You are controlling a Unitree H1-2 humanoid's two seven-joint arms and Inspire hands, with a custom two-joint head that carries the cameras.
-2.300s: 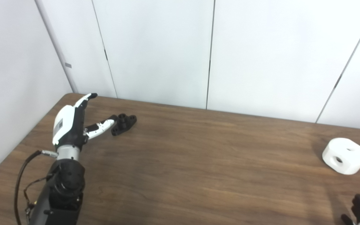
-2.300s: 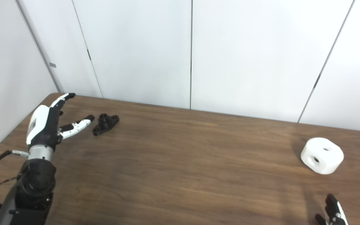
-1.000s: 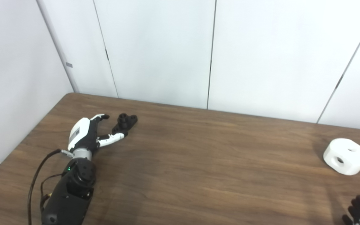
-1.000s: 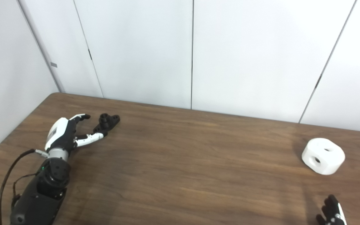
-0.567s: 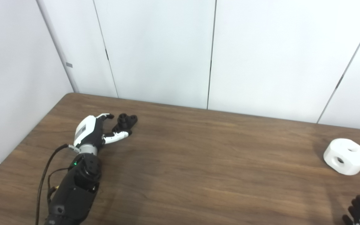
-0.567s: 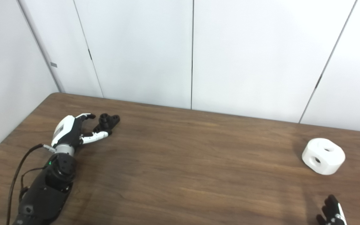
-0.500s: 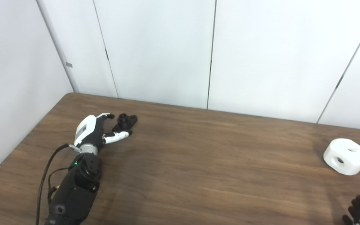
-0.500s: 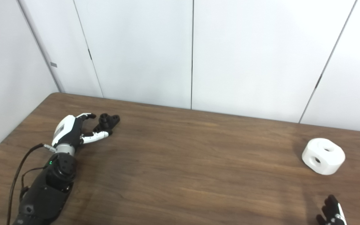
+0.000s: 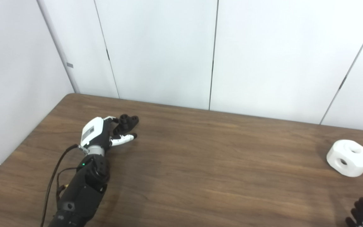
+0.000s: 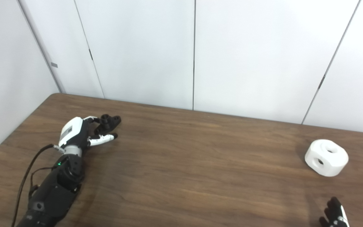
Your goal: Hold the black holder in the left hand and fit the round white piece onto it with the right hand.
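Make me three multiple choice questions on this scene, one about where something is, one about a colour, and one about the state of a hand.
1. Where is the white piece?
A. on the table's right side
B. beside the holder
C. in the right hand

2. What colour is the holder?
A. white
B. black
C. red

3. What is the left hand doing?
A. lifting the holder high
B. lying flat, far from the holder
C. reaching around the holder, which sits on the table

Answers:
1 A, it sits alone far right, clear of the right hand.
2 B, it is dark all over.
3 C, fingers and thumb flank the holder, not yet clamped.
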